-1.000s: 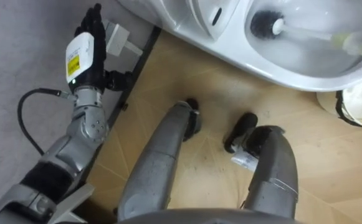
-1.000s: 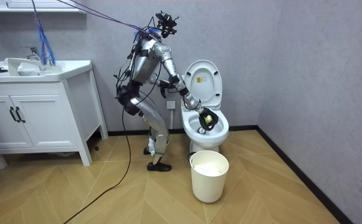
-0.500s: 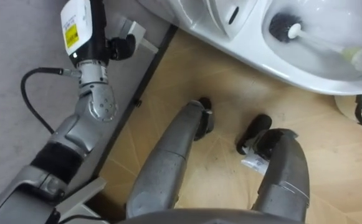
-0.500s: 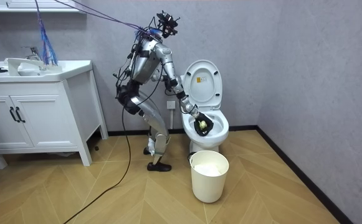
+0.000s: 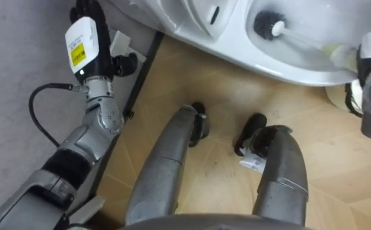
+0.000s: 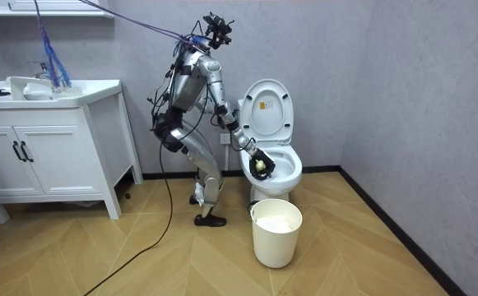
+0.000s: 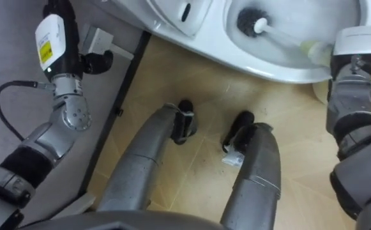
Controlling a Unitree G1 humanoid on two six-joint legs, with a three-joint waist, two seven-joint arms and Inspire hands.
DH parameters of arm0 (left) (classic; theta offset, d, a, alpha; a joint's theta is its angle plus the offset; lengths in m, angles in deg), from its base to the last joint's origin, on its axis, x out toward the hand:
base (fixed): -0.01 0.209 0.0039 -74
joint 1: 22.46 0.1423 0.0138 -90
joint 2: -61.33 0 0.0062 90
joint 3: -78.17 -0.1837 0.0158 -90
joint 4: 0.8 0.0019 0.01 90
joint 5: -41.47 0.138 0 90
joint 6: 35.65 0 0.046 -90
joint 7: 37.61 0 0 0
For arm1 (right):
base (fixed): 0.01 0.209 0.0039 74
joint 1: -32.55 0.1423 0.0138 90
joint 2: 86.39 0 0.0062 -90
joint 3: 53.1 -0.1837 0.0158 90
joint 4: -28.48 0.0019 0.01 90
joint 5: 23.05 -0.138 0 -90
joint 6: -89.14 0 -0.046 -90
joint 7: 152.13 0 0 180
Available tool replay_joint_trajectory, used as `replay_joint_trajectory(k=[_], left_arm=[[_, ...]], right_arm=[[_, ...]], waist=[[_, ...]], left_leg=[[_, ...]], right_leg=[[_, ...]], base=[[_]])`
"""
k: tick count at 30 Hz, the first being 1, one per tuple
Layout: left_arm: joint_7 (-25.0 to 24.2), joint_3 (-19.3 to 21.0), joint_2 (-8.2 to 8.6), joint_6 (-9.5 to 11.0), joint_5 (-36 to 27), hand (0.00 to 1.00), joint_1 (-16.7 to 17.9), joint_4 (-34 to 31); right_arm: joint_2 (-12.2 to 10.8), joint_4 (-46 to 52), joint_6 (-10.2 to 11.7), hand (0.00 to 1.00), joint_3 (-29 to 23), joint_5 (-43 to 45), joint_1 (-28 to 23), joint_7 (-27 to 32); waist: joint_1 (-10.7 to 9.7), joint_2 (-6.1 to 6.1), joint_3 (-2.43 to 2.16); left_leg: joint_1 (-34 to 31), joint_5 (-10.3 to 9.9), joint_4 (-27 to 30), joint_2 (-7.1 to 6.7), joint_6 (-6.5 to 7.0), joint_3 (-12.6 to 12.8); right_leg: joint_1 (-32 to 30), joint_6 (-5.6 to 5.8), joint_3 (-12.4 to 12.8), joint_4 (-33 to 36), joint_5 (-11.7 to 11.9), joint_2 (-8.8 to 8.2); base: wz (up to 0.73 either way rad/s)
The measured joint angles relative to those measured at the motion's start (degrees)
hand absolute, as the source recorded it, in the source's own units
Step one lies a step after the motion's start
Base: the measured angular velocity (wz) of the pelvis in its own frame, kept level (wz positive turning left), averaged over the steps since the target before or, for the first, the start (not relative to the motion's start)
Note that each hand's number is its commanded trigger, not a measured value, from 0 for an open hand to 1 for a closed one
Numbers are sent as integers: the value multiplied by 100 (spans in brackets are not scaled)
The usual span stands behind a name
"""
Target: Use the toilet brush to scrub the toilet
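The white toilet [image 5: 281, 69] lies along the top of the eye views, its lid raised [image 6: 267, 111]. A toilet brush is inside the bowl: black bristle head [image 5: 265, 24], white stem, pale green grip [image 5: 334, 53]. My right hand [image 7: 350, 48] comes in from the right edge and is shut on that grip; in the room view it is over the bowl's left front rim. I stand bent over the toilet with my feet just in front of it. My left hand [image 5: 86, 25] hangs idle beside the grey wall, fingers straight.
A white waste bin [image 6: 276, 232] with a liner stands on the wooden floor just right of my feet, also seen as a bin rim [image 5: 338, 96]. A white wall box [image 5: 118, 43] and a black baseboard run by the left hand. A sink cabinet [image 6: 45, 148] stands behind me.
The right hand has drawn the brush across the bowl toward the room view's left, and its wrist has come into the eye view. The eye views shifted with my head.
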Motion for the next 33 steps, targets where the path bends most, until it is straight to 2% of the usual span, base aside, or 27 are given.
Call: replay_joint_trajectory(k=[2, 3, 5, 6, 8, 10, 12, 13, 14, 15, 18, 20, 23, 25, 26, 28, 33], left_arm=[[-153, -85, -6, -53, -13, 0, -149, 242], [-255, -220, -39, -72, -62, 0, -299, 403], [-342, -267, -55, -131, -65, 0, -427, 489], [-363, -267, -78, -151, -65, 0, -442, 490], [-400, -267, -145, -162, -63, 0, -484, 522], [-496, -273, -240, -268, -25, 0, -485, 520], [-615, -273, -286, -326, -19, 0, -485, 521], [-664, -272, -318, -366, 39, 0, -485, 521], [-692, -272, -330, -374, 55, 0, -485, 521], [-758, -271, -364, -377, 89, 0, -497, 527], [-1017, -270, -294, -381, 298, 0, -555, 666], [-1202, -276, -261, -383, 297, 0, -597, 681], [-1471, -293, -57, -415, 362, 0, -641, 701], [-1672, -352, 160, -509, 361, 0, -692, 772], [-1722, -383, 201, -518, 361, 0, -686, 773], [-1934, -551, 292, -539, 387, 0, -672, 817], [-2254, -645, 364, -543, 416, 0, -679, 893]], right_arm=[[-78, -15, 2, 100, 13, -150, 101, -43], [-96, -62, 13, 100, 94, -273, 240, -51], [-91, -154, 66, 100, 154, -501, 403, -27], [-147, -247, 160, 100, 106, -690, 515, 13], [-191, -331, 284, 100, 49, -1116, 668, 101], [-229, -344, 568, 100, -275, -1545, 786, 193], [-270, -336, 707, 100, -451, -1531, 807, 282], [-314, -325, 743, 100, -478, -1438, 818, 305], [-332, -321, 761, 100, -478, -1391, 823, 311], [-339, -320, 804, 100, -475, -1341, 824, 315], [-375, -321, 797, 100, -417, -1061, 798, 275], [-424, -338, 719, 100, -295, -895, 750, 252], [-539, -296, 512, 100, -221, -806, 503, 373], [-532, -327, 384, 100, -218, -779, 450, 417], [-536, -326, 342, 100, -218, -784, 438, 428], [-544, -326, 221, 100, -218, -794, 409, 456], [-610, -405, 211, 100, -228, -1374, 345, 630]], waist=[[-41, -55, 35], [-43, -111, 71], [-90, -182, 98], [-149, -231, 114], [-236, -324, 119], [-413, -401, 126], [-536, -457, 152], [-590, -546, 155], [-607, -579, 150], [-643, -597, 158], [-639, -606, 163], [-612, -574, 163], [-480, -457, 159], [-462, -250, 144], [-445, -189, 145], [-423, 8, 83], [-318, 23, 81]], left_leg=[[-33, 15, -19, 6, 12, 10], [-75, 33, -27, 22, -5, 22], [-163, 61, -26, 26, -29, 21], [-210, 83, -27, 28, -48, 28], [-302, 139, -29, 1, -29, 39], [-388, 193, -25, -7, 10, 116], [-390, 199, -31, -69, 18, 163], [-399, 207, -41, -94, 30, 238], [-415, 215, -41, -94, 42, 263], [-439, 229, -19, -95, 62, 278], [-452, 236, 16, -98, 81, 286], [-447, 232, 35, -95, 89, 273], [-430, 220, 41, -81, 108, 217], [-371, 216, -35, -79, 116, 180], [-342, 217, -43, -77, 114, 158], [-268, 210, -83, -62, 125, 150], [46, 214, -365, -51, 137, 287]], right_leg=[[-48, -22, 21, -11, 37, 15], [-111, -55, 44, -28, 78, 44], [-205, -79, 60, -25, 129, 57], [-257, -80, 73, -19, 159, 60], [-381, -109, 115, 13, 183, 56], [-520, -110, 202, 72, 203, 33], [-574, -99, 250, 151, 199, -45], [-649, -85, 324, 220, 189, -83], [-682, -89, 341, 233, 187, -94], [-703, -92, 338, 260, 184, -122], [-703, -69, 341, 261, 195, -123], [-674, -56, 319, 235, 210, -110], [-605, -14, 308, 129, 253, -31], [-490, 41, 302, -46, 322, 35], [-440, 58, 304, -95, 341, 72], [-340, 141, 308, -209, 393, 132], [-155, 171, 478, -383, 415, 201]], base=[[-8], [-7], [-2], [0], [2], [5], [7], [7], [5], [0], [-3], [-6], [-11], [-4], [-9], [-12], [-8]])
